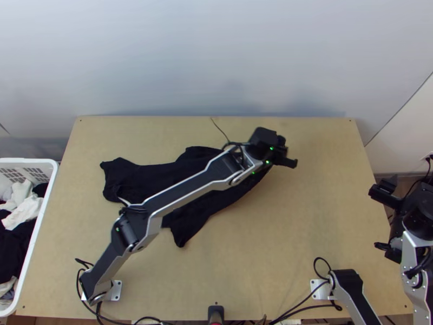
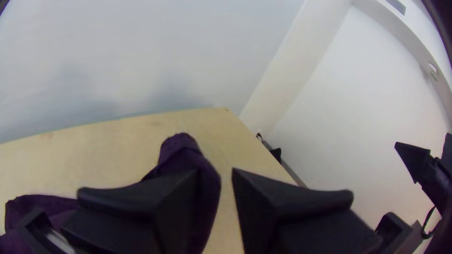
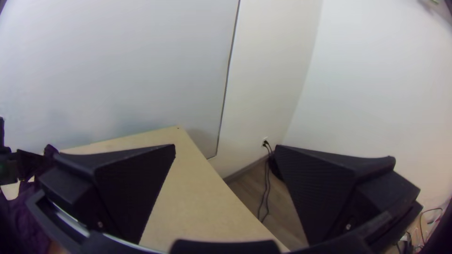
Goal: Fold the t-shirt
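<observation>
"Pale wall [image 1: 216, 54] behind; light wooden desk [image 1: 325, 227] in front, as work surface. Where to find the t-shirt [image 1: 146, 176]?"

"At left and centre of the desk: black, rumpled, slanting, without neat creases. Apparently laid within easy reach of the left arm [image 1: 184, 192]."

"And why such a long reach for that arm, right over the cloth?"

"To place the left gripper [image 2: 214, 174] at the t-shirt's right end, presumably for a pinch on a loose part. Compare left wrist view: fingers [image 2: 296, 197] apart, raised fold [image 2: 181, 150] behind and beside one, bare desk beside the other. Not clamped, to judge by the gap."

"Fold touching the finger?"

"Impossible to tell."

"And the right gripper [image 1: 379, 216]?"

"Out past the desk's right edge, fingers wide apart, nothing between. Probably so placed to leave room for the left arm."

"White basket [image 1: 42, 216] at far left?"

"Beside the desk, with dark and pale clothes [image 1: 21, 211] inside; likely for laundry, off the work surface."

"Next, by judgement?"

"Spread and smooth before folding, preferably with both grippers. Risk in a one-sided tug: dragging the whole t-shirt, with deeper wrinkles."
</observation>
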